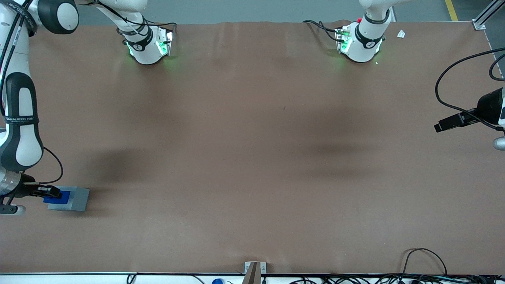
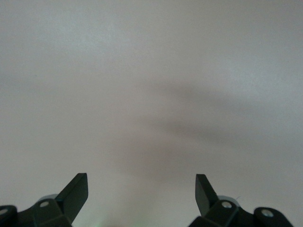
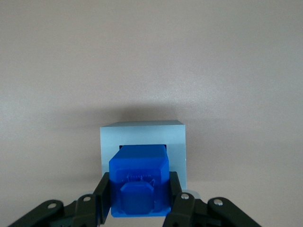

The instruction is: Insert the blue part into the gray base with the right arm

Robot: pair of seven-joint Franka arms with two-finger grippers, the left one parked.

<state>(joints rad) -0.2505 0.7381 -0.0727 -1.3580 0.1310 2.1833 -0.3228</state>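
The gray base (image 1: pixel 77 199) sits on the brown table toward the working arm's end, near the front camera. The blue part (image 1: pixel 57 197) is over the base's top, held between the fingers of my right gripper (image 1: pixel 53 193). In the right wrist view the gripper (image 3: pixel 139 191) is shut on the blue part (image 3: pixel 139 179), its black fingers (image 3: pixel 102 194) pressing both sides. The part's lower end reaches into the dark recess of the gray base (image 3: pixel 177 142). How deep it sits is hidden by the part itself.
The right arm (image 1: pixel 19 118) rises from the gripper along the table's edge. Both arm bases (image 1: pixel 148 43) stand at the table's edge farthest from the front camera. Cables (image 1: pixel 422 256) lie along the near edge. A camera mount (image 1: pixel 252 272) sits at the near edge.
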